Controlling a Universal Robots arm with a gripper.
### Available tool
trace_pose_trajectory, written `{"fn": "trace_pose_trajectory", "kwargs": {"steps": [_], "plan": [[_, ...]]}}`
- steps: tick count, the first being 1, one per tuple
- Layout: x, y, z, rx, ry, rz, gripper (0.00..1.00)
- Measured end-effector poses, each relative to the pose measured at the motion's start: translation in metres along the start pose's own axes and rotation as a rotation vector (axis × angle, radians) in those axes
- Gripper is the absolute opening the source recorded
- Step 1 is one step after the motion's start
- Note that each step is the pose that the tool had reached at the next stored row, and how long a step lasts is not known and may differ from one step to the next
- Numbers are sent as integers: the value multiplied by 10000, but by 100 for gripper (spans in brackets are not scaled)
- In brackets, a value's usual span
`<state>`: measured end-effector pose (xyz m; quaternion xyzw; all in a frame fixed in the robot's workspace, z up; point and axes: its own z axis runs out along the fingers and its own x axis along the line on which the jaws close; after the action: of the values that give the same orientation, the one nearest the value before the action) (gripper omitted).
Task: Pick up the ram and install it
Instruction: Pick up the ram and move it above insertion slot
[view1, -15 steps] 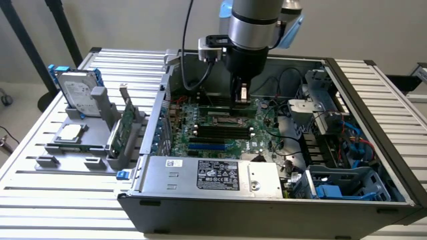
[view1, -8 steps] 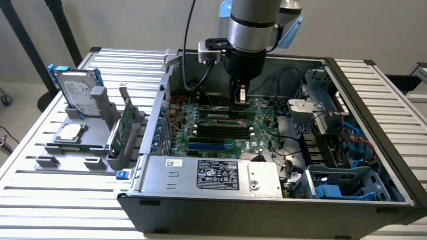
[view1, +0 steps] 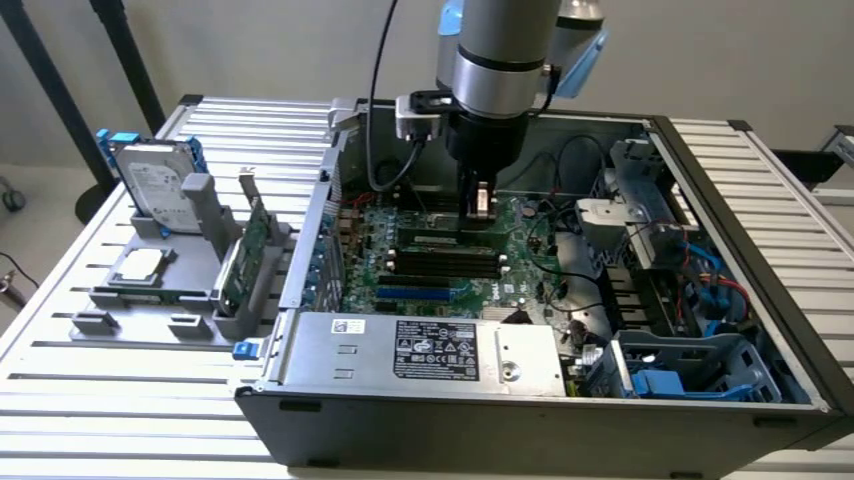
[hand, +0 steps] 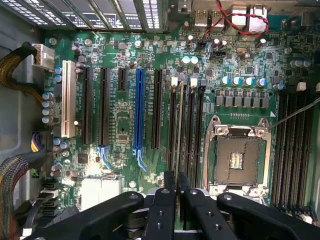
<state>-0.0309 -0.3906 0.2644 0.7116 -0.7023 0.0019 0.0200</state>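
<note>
My gripper (view1: 478, 208) reaches down into the open computer case (view1: 747, 260), over the green motherboard (view1: 441, 292). In the wrist view its two black fingers (hand: 165, 192) stand close together, and my gripper (hand: 176, 179) is shut on the ram (hand: 180, 125). I see the ram edge-on as a thin pale strip running along the row of black memory slots (hand: 192, 125). In the exterior view the ram (view1: 430, 238) is a narrow green strip level with the fingertips, just behind the other black slots (view1: 447, 265). I cannot tell whether it is seated in a slot.
A grey fixture (view1: 134, 325) at the exterior view's left holds a silver hard drive (view1: 147, 180) with blue rails and a green expansion card (view1: 240, 265). The power supply (view1: 427, 350) lies at the case front. The CPU socket (hand: 237, 160) and cables (view1: 694, 290) sit nearby.
</note>
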Motion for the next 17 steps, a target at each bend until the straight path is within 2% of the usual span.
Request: {"fn": "trace_pose_trajectory", "kwargs": {"steps": [8, 13, 17], "plan": [[-5, 15, 146, 23, 68, 13, 13], [-7, 20, 223, 48, 72, 16, 13], [-7, 21, 232, 47, 75, 15, 13]]}}
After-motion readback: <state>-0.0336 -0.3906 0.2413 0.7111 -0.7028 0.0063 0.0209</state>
